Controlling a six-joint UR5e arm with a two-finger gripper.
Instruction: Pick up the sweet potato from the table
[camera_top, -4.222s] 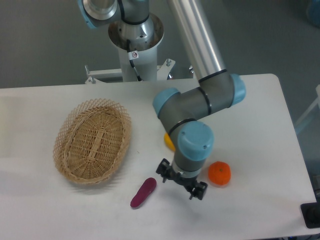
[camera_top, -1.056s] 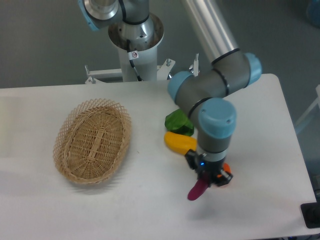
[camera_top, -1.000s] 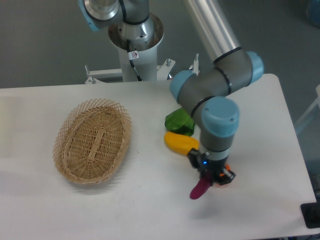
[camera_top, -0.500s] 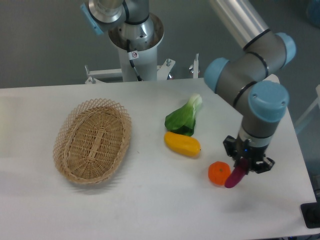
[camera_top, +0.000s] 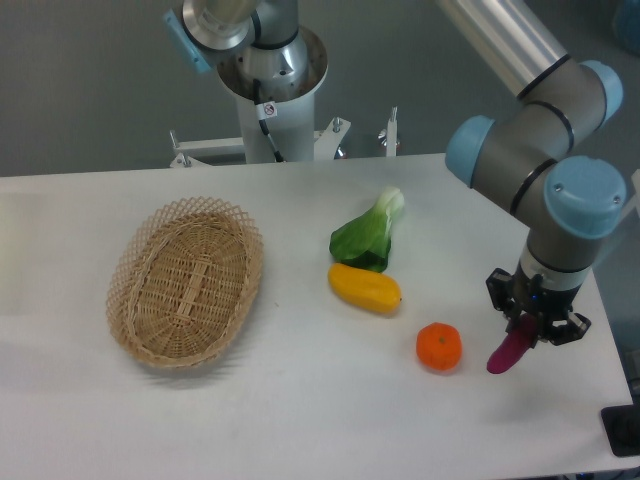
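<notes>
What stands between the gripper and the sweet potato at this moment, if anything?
Nothing visible does. The gripper is already shut on the sweet potato, which hangs from it over the right part of the table. The orange lies to its left, apart from it.

On the table (camera_top: 90, 420) we see a basket (camera_top: 186, 281) at left; greens (camera_top: 367, 234) behind a squash (camera_top: 365, 287) (mid-table); an orange (camera_top: 439, 347) further right.
</notes>
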